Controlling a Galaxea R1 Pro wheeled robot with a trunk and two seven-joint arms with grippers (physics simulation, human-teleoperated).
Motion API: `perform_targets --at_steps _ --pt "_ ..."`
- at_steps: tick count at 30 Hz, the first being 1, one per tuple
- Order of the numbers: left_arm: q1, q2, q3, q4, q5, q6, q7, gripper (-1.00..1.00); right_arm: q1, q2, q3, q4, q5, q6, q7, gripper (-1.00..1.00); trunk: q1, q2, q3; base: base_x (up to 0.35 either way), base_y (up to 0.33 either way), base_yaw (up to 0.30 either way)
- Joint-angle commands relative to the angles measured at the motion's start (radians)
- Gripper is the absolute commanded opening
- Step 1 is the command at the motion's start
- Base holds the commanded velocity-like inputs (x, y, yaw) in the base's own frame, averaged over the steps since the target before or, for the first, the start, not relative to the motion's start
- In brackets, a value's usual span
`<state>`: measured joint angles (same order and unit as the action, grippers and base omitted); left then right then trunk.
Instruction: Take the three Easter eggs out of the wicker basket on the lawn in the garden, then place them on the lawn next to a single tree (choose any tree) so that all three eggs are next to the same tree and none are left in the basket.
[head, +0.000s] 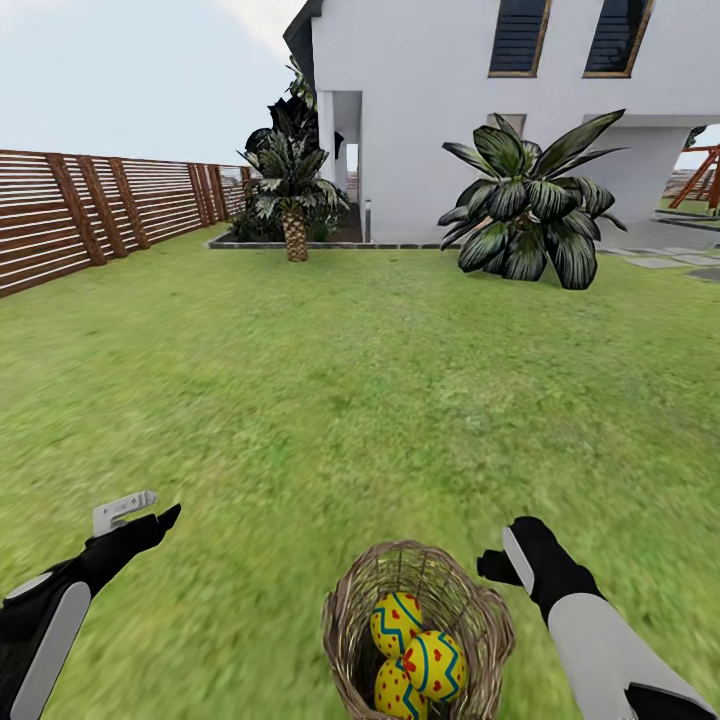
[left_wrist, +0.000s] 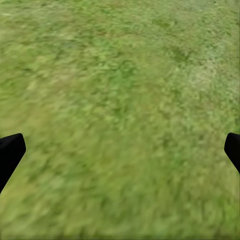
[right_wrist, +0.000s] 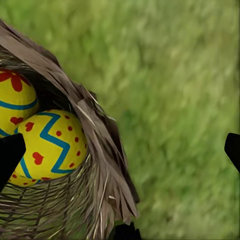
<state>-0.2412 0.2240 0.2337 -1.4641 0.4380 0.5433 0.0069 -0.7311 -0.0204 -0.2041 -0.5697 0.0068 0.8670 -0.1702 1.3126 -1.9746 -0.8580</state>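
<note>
The wicker basket (head: 418, 630) stands upright on the lawn (head: 360, 400), mouth up, just beside the right claw (head: 497, 560) on its inner side and well apart from the left claw (head: 140, 515). It is a round bucket of brown woven wicker with a ragged, frayed rim. Inside lie the three Easter eggs (head: 418, 655), touching one another: yellow, banded with blue-green zigzags and dotted with red flower marks. The upper egg (head: 396, 622) stands roughly on end; the one nearest the right claw (head: 434, 665) leans, its long axis tilted away from that claw; the lowest (head: 398, 692) is partly cut off at the picture's edge.

In the right wrist view the basket (right_wrist: 95, 165) and two eggs (right_wrist: 47, 147) sit under one dark fingertip (right_wrist: 10, 155); the jaws are spread wide, holding nothing. The left claw (left_wrist: 120, 150) hangs over bare grass (left_wrist: 120, 90), jaws likewise wide apart and empty.
</note>
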Motion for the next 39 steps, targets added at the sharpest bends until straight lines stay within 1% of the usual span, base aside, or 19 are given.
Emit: perform_targets --at_steps 1,8,15,23,26,30,34,39 --pt "-0.001 0.000 0.001 -0.001 0.007 0.006 0.001 1.00 -0.001 -0.001 -0.003 0.004 0.000 0.001 -0.004 1.00 0.000 0.000 -0.001 0.000 0.000 0.000" --pt "-0.001 0.000 0.001 -0.001 0.007 0.006 0.001 1.00 -0.001 -0.001 -0.003 0.018 -0.003 -0.004 -0.009 1.00 0.000 0.000 -0.001 0.000 0.000 0.000" --pt "-0.001 0.000 0.001 -0.001 0.007 0.005 0.001 1.00 -0.001 0.004 -0.002 0.026 -0.005 -0.005 -0.009 1.00 0.027 -0.049 -0.023 0.000 0.000 0.000" --pt "-0.001 0.000 -0.007 -0.001 0.007 0.005 0.001 1.00 -0.002 0.005 -0.002 0.044 -0.004 -0.005 -0.009 1.00 0.027 -0.049 -0.023 0.000 0.000 0.000" --pt "-0.001 0.000 -0.010 -0.001 0.007 0.004 0.001 1.00 -0.005 0.002 -0.001 0.057 -0.002 -0.005 -0.009 1.00 0.038 -0.070 -0.032 0.000 0.000 0.000" --pt "-0.001 0.000 -0.012 0.000 0.007 0.000 0.001 1.00 -0.023 -0.001 -0.001 0.106 0.001 -0.006 -0.009 1.00 0.054 -0.098 -0.045 0.000 0.000 0.000" --pt "-0.001 0.000 -0.013 0.000 0.007 -0.003 0.001 1.00 -0.034 -0.002 -0.001 0.126 0.003 -0.006 -0.009 1.00 0.069 -0.126 -0.057 0.000 0.000 0.000" --pt "0.000 0.000 -0.013 0.001 0.007 -0.004 0.001 1.00 -0.038 -0.002 -0.001 0.132 0.004 -0.006 -0.009 1.00 0.069 -0.126 -0.057 0.000 0.000 0.000"
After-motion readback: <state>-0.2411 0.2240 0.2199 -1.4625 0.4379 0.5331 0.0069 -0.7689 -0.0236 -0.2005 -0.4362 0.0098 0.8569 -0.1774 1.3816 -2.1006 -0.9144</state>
